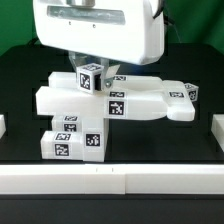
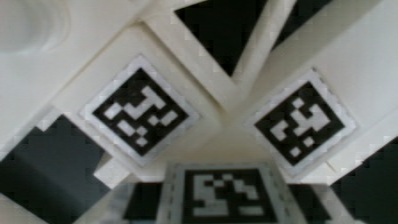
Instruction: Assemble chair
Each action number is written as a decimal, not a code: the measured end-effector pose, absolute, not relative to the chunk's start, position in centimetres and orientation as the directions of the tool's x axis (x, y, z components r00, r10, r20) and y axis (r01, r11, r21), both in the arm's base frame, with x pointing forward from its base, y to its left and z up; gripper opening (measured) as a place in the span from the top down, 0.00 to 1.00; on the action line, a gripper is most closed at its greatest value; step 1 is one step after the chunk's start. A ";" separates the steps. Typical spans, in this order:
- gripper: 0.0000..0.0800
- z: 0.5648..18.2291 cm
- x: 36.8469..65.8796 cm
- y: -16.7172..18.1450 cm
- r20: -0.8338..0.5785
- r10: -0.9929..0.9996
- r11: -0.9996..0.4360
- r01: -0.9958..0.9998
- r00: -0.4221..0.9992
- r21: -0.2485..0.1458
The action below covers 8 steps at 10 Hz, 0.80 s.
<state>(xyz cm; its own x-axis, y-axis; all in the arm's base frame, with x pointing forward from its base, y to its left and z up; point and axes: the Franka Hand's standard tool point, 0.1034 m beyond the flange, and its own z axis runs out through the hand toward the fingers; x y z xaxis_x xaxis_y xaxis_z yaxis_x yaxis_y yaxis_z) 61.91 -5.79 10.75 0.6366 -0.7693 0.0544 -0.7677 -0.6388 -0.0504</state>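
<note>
Chair (image 1: 135, 100) so far: chunky white plastic slabs, stacked mid-frame in the ext. view on the black table (image 1: 20, 150). Matte, blocky, rounded corners, b/w square tags everywhere. The gripper (image 1: 92, 66) is closed on the small tagged block (image 1: 90, 80). Fingers are mostly hidden, but it's a grip, not a gap. Risk imo: if that block gets pushed off-axis, it could be jammed or the whole stack shoved.
</note>
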 end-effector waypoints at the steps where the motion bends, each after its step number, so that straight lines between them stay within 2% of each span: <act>1: 0.65 10.8 61.9 -5.7 0.051 -0.810 -0.586 -0.808 0.584 -0.054; 3: 0.65 10.8 61.9 -5.6 0.046 -0.860 -0.509 -0.858 0.507 -0.059; 6: 0.66 10.7 62.0 -5.3 0.028 -0.949 -0.316 -0.946 0.315 -0.070; 7: 0.66 10.7 62.0 -5.3 0.025 -0.953 -0.302 -0.951 0.301 -0.071; 8: 0.55 10.7 62.0 -5.3 0.027 -0.944 -0.330 -0.941 0.329 -0.070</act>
<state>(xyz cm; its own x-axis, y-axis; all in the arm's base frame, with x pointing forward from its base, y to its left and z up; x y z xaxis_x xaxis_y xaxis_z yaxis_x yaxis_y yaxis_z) 61.95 -5.26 10.72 0.3293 -0.9438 0.0271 -0.9412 -0.3304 -0.0700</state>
